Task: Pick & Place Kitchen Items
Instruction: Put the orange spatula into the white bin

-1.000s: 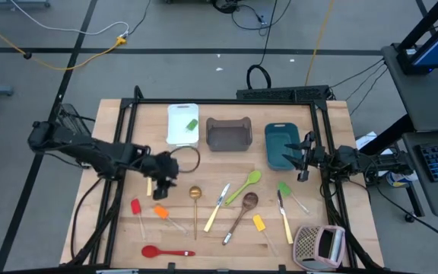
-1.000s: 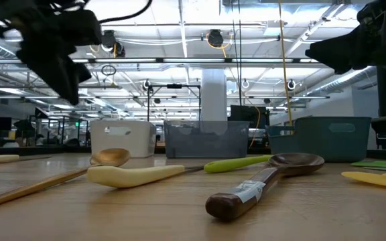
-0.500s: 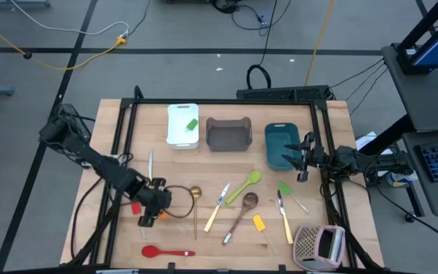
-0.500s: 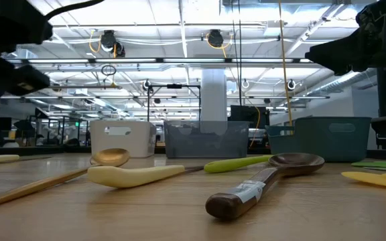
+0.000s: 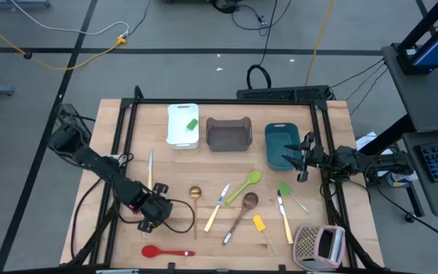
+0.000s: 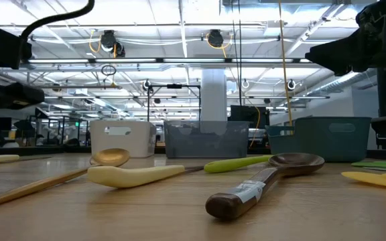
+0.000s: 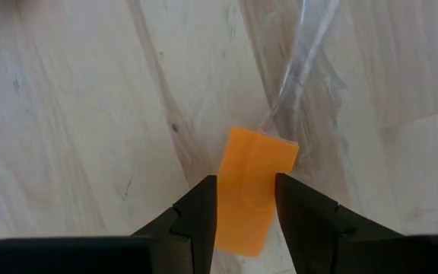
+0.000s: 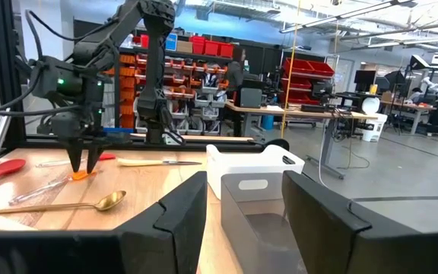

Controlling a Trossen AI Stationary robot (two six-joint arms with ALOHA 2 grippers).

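Note:
An orange spatula (image 7: 253, 190) with a clear handle (image 7: 303, 53) lies flat on the wooden table near its left front. My left gripper (image 5: 147, 225) points down over it, open, with one finger on each side of the orange blade (image 8: 82, 176). The arm hides the blade in the high view. My right gripper (image 5: 287, 160) waits open and level at the table's right side, beside the teal tub (image 5: 280, 144). Other utensils lie flat: a red spoon (image 5: 166, 252), a gold ladle (image 5: 195, 194) and a cream-handled knife (image 5: 150, 167). My left gripper comes from above, pointing down, with its fingers (image 7: 200, 209) at the two long edges of the orange blade (image 7: 257, 160), near the blade's free end. Whether they touch it I cannot tell. The blade lies flat on the table.
A white tub (image 5: 182, 123) and a grey tub (image 5: 228, 134) stand at the back. In the middle lie a lime spoon (image 5: 245, 185), a brown spoon (image 5: 242, 211), a yellow spatula (image 5: 259, 223) and a green spatula (image 5: 286, 190). A grater (image 5: 319, 245) stands at the front right.
My left gripper has swung toward the table's near edge and a little left, sunk toward the table and rolled. It now stands over the orange spatula. Its finger gap shows no change.

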